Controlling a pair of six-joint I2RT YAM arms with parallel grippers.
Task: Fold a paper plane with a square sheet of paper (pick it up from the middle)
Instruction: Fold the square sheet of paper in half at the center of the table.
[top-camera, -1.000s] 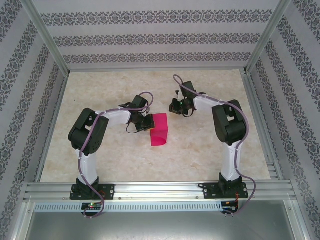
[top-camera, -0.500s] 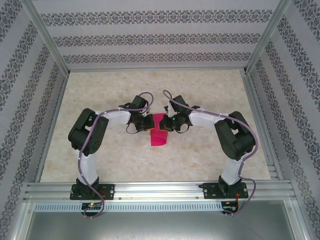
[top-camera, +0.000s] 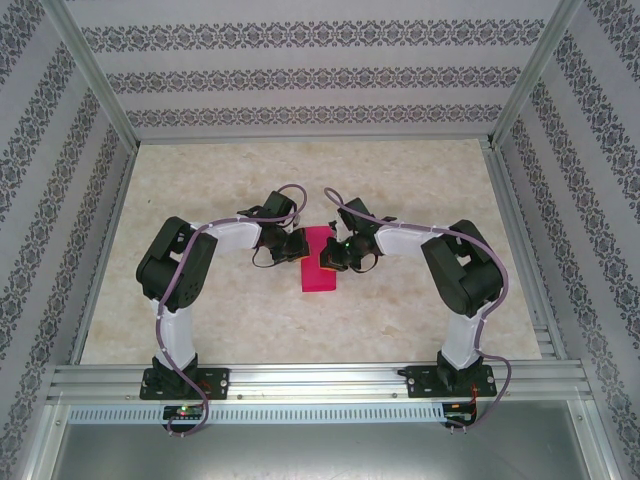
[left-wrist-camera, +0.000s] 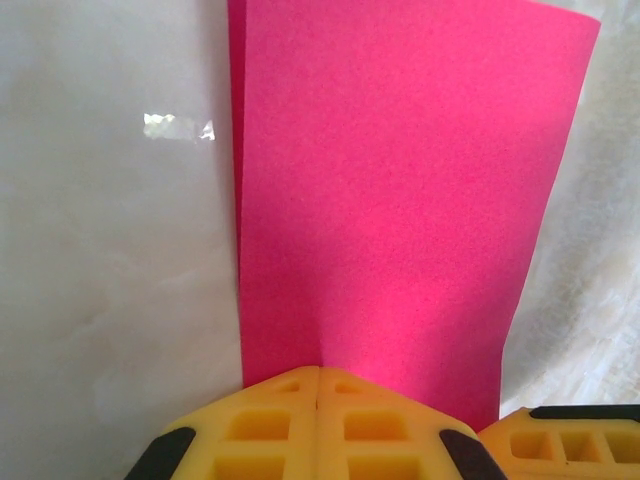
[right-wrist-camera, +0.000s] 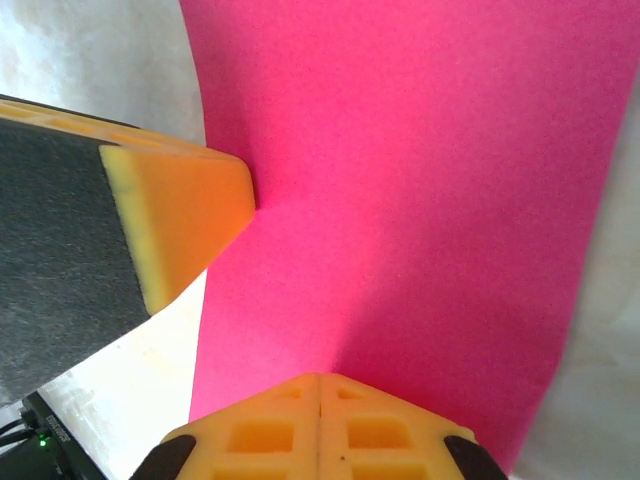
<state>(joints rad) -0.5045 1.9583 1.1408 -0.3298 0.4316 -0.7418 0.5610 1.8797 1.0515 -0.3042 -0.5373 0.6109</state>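
Observation:
The square sheet of paper (top-camera: 320, 264) is bright magenta and lies folded in half as a narrow rectangle at the table's centre. My left gripper (top-camera: 298, 246) is shut, its joined tips resting on the paper's left part. My right gripper (top-camera: 336, 256) is also shut, tips down on the paper's right part. The left wrist view has the paper (left-wrist-camera: 400, 200) stretching away from the closed left gripper (left-wrist-camera: 318, 372), two layers showing at its left edge. In the right wrist view the closed right gripper (right-wrist-camera: 318, 380) touches the paper (right-wrist-camera: 430, 200), with the left gripper (right-wrist-camera: 170, 220) pressing its left edge.
The pale marble table (top-camera: 200, 190) is fenced by aluminium posts and patterned walls. A metal rail (top-camera: 320, 380) runs along the near edge behind the arm bases. Open tabletop lies on every side of the paper.
The right arm swung in from the back right onto the paper's right side. The paper's bulging near end has flattened. The left gripper stayed put.

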